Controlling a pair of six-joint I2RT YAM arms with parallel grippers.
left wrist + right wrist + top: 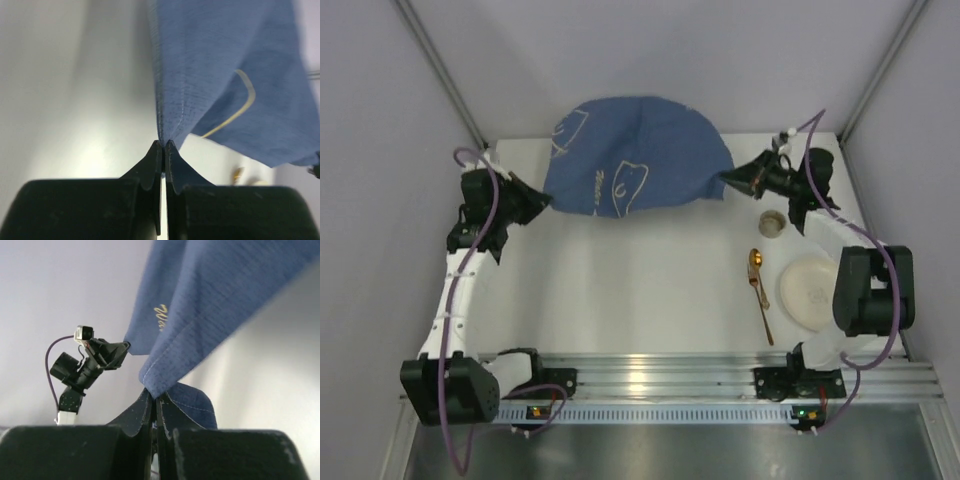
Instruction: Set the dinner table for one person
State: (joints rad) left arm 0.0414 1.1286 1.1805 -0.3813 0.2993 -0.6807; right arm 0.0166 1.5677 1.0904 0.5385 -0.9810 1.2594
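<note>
Top external: left hand (547, 201) and right hand (726, 178) are each clamping 1 corner of the blue cloth (635, 158), seemingly spreading it; next, lowering it evenly onto the surface (640, 295).

Plate (805, 290) edge behind R arm (872, 290)

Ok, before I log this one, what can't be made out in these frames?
Top view: the table beneath the blue cloth is hidden by it.
Top view: the plate is partly behind the right arm.
Top view: the small cup is too small to see inside.
Left wrist view: the gold shape is too blurred to identify.
Right wrist view: the lettering is cut short by a fold.
</note>
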